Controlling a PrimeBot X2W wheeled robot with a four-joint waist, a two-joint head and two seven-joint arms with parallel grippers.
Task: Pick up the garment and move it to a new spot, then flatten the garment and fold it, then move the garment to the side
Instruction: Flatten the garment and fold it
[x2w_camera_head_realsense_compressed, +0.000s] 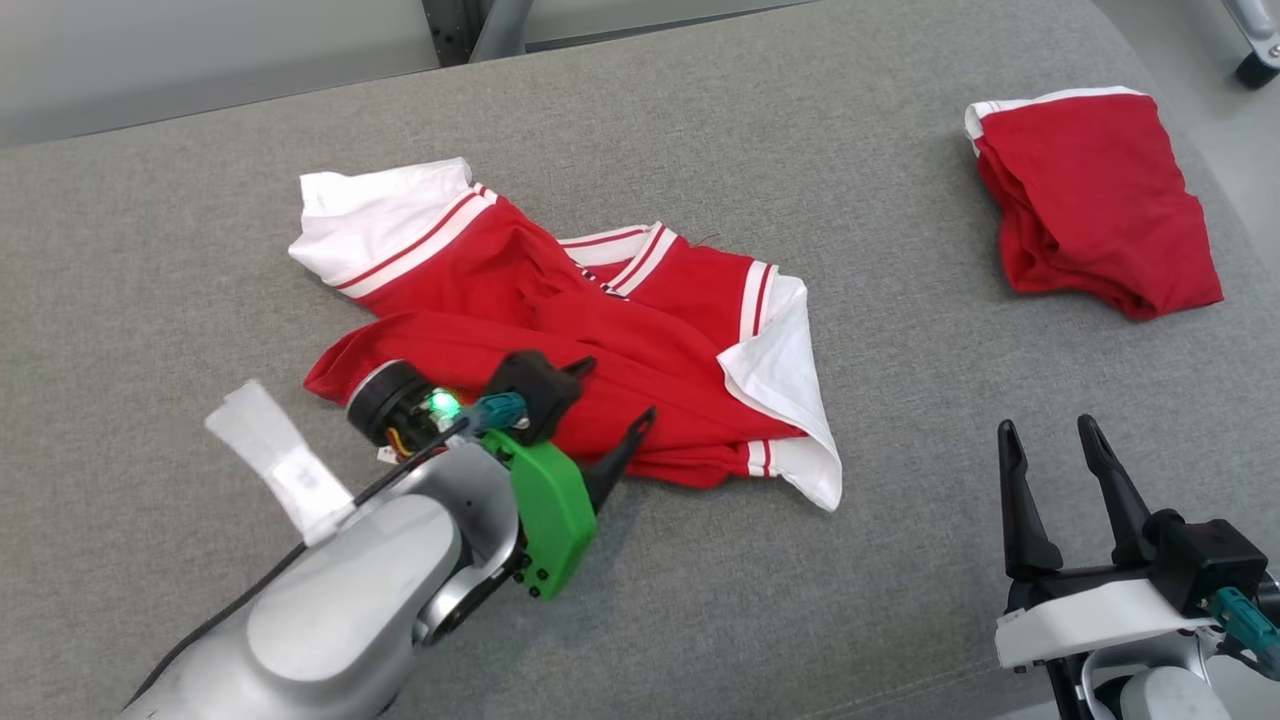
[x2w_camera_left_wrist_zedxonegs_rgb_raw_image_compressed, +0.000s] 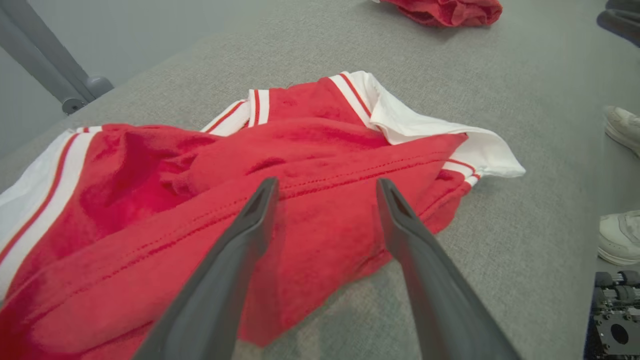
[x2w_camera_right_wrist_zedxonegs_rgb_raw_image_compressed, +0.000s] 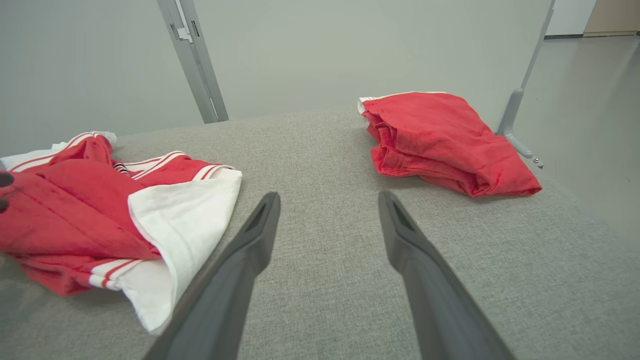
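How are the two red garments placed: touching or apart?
Apart. The head view shows bare grey surface between the crumpled shirt and the folded garment.

The red short-sleeved shirt (x2w_camera_head_realsense_compressed: 600, 340) lies crumpled, not flat, near the middle of the grey fabric surface (x2w_camera_head_realsense_compressed: 700, 600). Its body is red and its sleeves are white, and each sleeve joins the body with a white band carrying thin red stripes. The left sleeve (x2w_camera_head_realsense_compressed: 380, 215) is spread out at the far left side. The right sleeve (x2w_camera_head_realsense_compressed: 790, 400) hangs over the right end of the pile, and its open edge points to the near side. The striped collar (x2w_camera_head_realsense_compressed: 625, 255) is at the far side, partly tucked between folds. The red body is bunched in thick folds, with the stitched hem (x2w_camera_left_wrist_zedxonegs_rgb_raw_image_compressed: 325, 185) lying across the top.
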